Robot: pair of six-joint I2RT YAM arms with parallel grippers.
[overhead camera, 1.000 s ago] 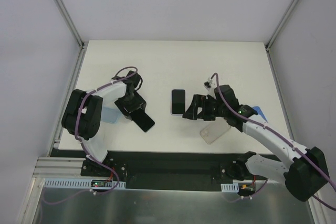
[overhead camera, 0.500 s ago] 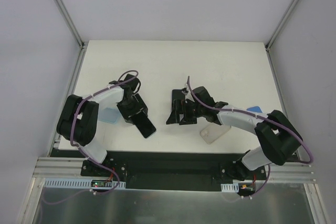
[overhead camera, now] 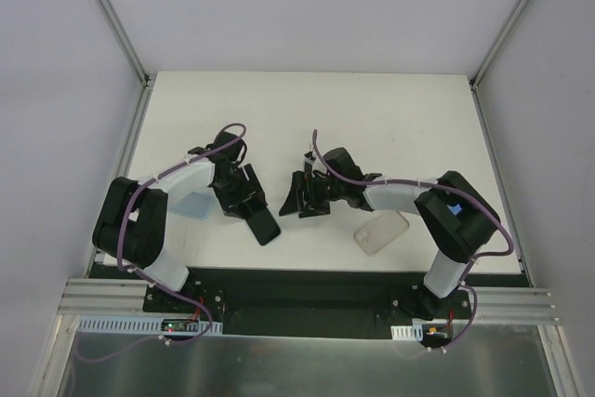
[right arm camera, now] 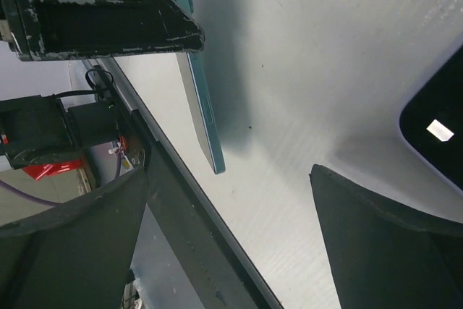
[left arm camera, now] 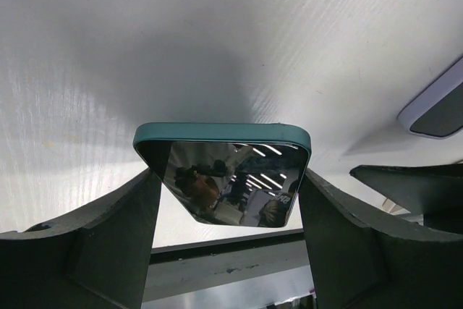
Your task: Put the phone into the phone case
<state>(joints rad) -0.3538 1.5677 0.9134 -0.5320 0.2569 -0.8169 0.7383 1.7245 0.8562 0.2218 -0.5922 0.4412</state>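
Left claw (left arm camera: 229, 200) clamps the teal-edged phone (left arm camera: 223, 157); right claw (right arm camera: 230, 179) gapes wide, empty

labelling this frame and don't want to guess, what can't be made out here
- top view: second phone hidden under the right gripper; only a corner shows in right wrist view
- left wrist view: teal phone's sides hidden behind the fingers of the left gripper
- top view: clear case too small to judge its inside
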